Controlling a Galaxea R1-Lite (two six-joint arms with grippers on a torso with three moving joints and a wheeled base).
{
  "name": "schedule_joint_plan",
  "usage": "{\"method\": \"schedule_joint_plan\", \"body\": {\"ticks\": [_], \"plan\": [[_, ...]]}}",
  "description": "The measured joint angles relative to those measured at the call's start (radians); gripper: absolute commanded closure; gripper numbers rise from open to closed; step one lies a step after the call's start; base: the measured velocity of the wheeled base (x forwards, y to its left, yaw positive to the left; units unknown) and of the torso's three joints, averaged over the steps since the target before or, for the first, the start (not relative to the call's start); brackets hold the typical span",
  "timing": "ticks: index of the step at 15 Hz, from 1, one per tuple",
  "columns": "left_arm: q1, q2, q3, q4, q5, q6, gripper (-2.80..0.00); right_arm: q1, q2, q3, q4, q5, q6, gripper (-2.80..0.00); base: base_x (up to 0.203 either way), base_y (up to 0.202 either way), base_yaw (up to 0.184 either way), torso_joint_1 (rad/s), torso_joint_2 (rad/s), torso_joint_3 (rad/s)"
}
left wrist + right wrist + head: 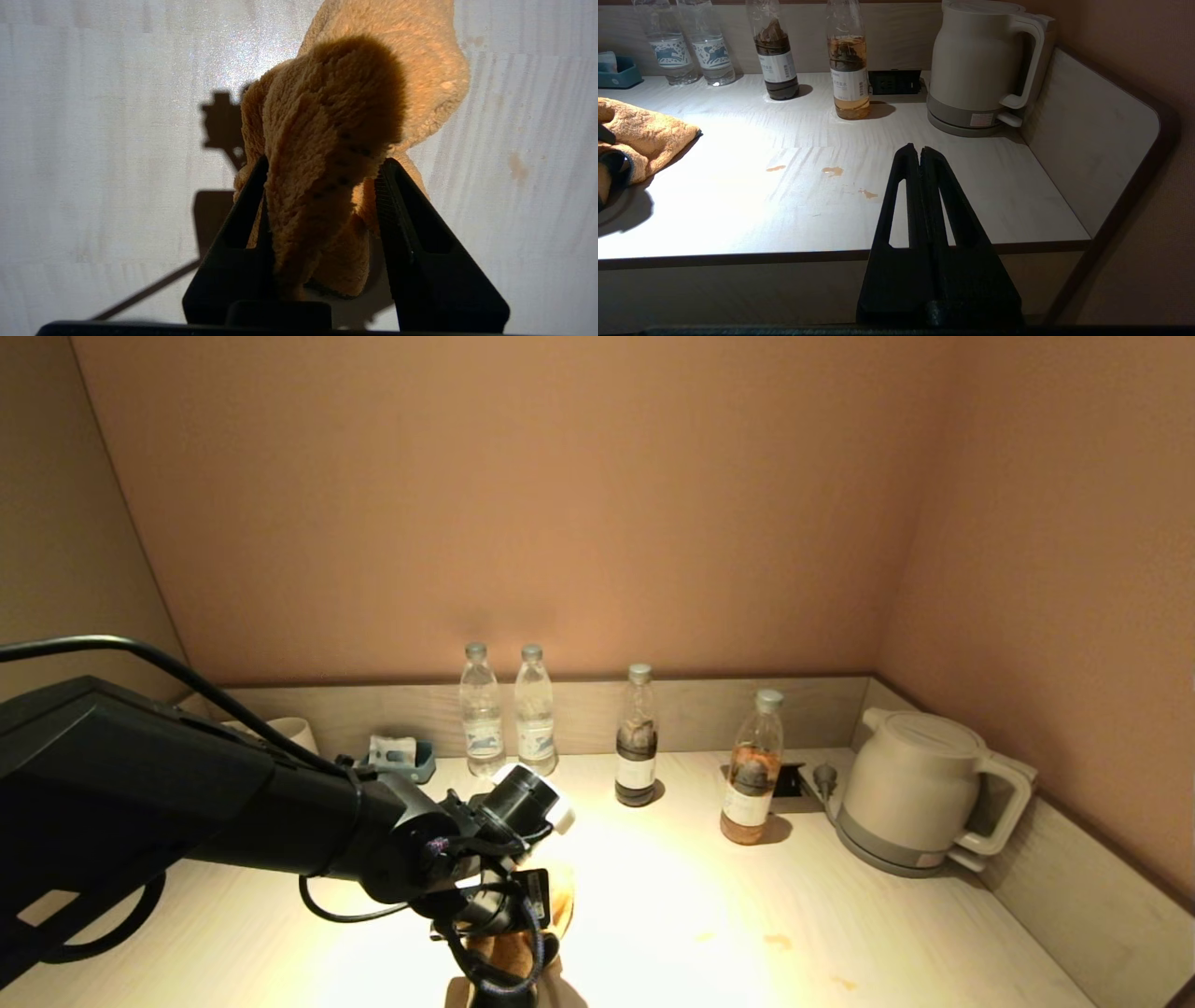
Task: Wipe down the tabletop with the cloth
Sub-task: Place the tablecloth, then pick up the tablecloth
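Observation:
The orange-yellow cloth (336, 107) lies bunched on the pale wood-grain tabletop (93, 140). A fold of it stands up between the fingers of my left gripper (322, 163), touching only the left one. The jaws are partly apart. In the head view the left gripper (495, 971) points down at the front middle of the tabletop (672, 915), with the cloth (563, 896) showing beside it. Small orange stains (778, 941) lie to its right; they also show in the right wrist view (832, 171). My right gripper (920, 148) is shut and empty, in front of the table's front edge.
Along the back rim stand two clear water bottles (509, 714), a dark-drink bottle (638, 747) and an orange-drink bottle (752, 775). A white kettle (920, 793) sits at the back right by a socket (789, 779). A grey-blue tissue box (401, 758) and a cup (294, 733) are at the back left.

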Motion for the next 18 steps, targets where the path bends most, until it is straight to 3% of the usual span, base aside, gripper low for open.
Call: {"method": "schedule_joint_plan", "body": {"ticks": [10,14,17,18], "plan": [[-0.002,-0.088,0.011,0.011,0.034,0.010,-2.80,0.000,0.000,0.000,0.000,0.000,0.000,0.00,0.000,0.000,0.000,0.000,0.00,0.000],[0.004,-0.222,0.013,0.016,0.187,0.072,-2.80,0.000,0.000,0.000,0.000,0.000,0.000,0.00,0.000,0.000,0.000,0.000,0.00,0.000],[0.009,-0.347,0.014,0.017,0.259,0.127,-2.80,0.000,0.000,0.000,0.000,0.000,0.000,0.00,0.000,0.000,0.000,0.000,0.00,0.000],[0.011,-0.393,0.015,0.017,0.283,0.146,0.00,0.000,0.000,0.000,0.000,0.000,0.000,0.00,0.000,0.000,0.000,0.000,0.00,0.000]]}}
